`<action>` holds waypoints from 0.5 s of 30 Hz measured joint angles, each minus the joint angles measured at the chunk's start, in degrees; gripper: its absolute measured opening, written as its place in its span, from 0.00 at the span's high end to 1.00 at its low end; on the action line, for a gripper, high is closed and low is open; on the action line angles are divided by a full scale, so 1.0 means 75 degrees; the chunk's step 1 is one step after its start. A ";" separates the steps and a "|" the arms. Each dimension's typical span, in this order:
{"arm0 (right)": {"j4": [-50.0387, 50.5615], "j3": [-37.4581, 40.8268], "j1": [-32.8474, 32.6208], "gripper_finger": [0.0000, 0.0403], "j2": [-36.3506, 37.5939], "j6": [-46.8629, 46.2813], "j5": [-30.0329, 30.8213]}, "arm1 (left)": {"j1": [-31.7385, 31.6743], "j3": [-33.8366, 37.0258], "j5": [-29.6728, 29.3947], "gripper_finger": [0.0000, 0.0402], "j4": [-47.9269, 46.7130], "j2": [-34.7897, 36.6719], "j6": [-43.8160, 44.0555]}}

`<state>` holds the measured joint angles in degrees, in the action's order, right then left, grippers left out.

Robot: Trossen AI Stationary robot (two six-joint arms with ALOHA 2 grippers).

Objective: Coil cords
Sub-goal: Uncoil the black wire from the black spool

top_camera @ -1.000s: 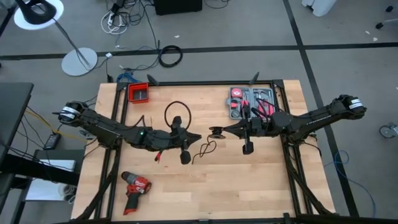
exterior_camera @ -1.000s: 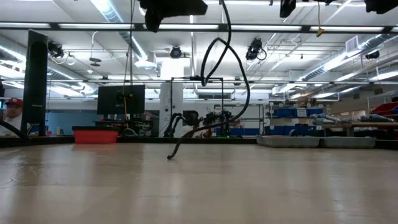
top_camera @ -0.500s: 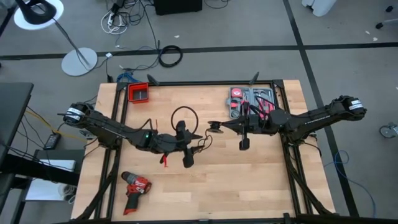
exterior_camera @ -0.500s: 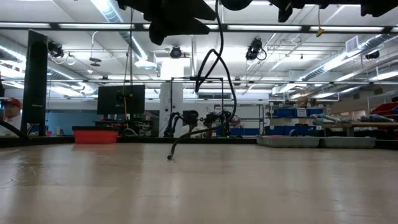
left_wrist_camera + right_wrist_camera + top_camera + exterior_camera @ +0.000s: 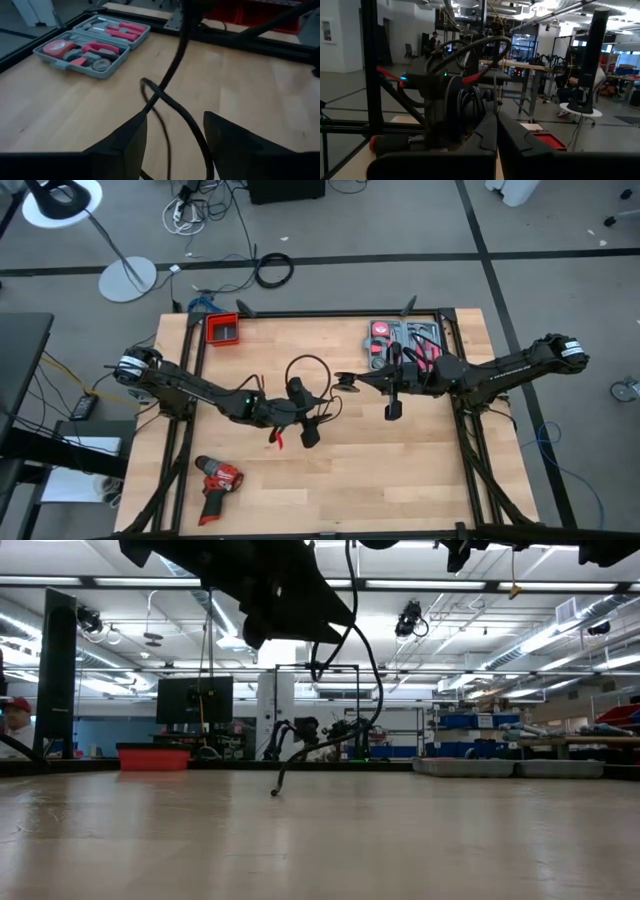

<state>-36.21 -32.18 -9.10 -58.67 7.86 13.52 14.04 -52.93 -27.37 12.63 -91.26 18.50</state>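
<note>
Our left gripper's (image 5: 172, 145) jaws stood apart with the cord (image 5: 172, 75) running through the gap, and we could not tell whether they gripped it. The right gripper's (image 5: 343, 381) jaws were nearly closed, seemingly holding a round black thing. In the last second the left gripper (image 5: 303, 408) had dropped toward the desk, while the right gripper had risen slightly and moved toward the toolkit. The cord hung in the air between both grippers, beside the toolkit, with only its plug end (image 5: 275, 791) touching the desk (image 5: 400, 470). We judged that one turn was formed and the slack was shortening, with more winding left. The drill (image 5: 217, 480) lay well apart from the toolkit, untouched.
</note>
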 joint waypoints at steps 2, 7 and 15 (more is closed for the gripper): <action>0.0020 0.0000 0.0000 1.00 0.0000 0.0003 0.0000 | -0.0042 0.0000 -0.0063 0.53 -0.0141 0.0000 0.0022; 0.0225 -0.0003 0.0000 1.00 0.0000 0.0018 0.0053 | -0.0064 0.0000 -0.0066 0.72 -0.0180 0.0042 -0.0081; 0.0458 -0.0003 0.0087 1.00 0.0000 -0.0009 0.0117 | -0.0076 -0.0175 0.0142 0.98 -0.0621 0.0221 -0.0443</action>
<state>-32.77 -32.21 -8.45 -58.67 7.79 14.39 13.47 -54.24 -26.30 7.98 -89.60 15.18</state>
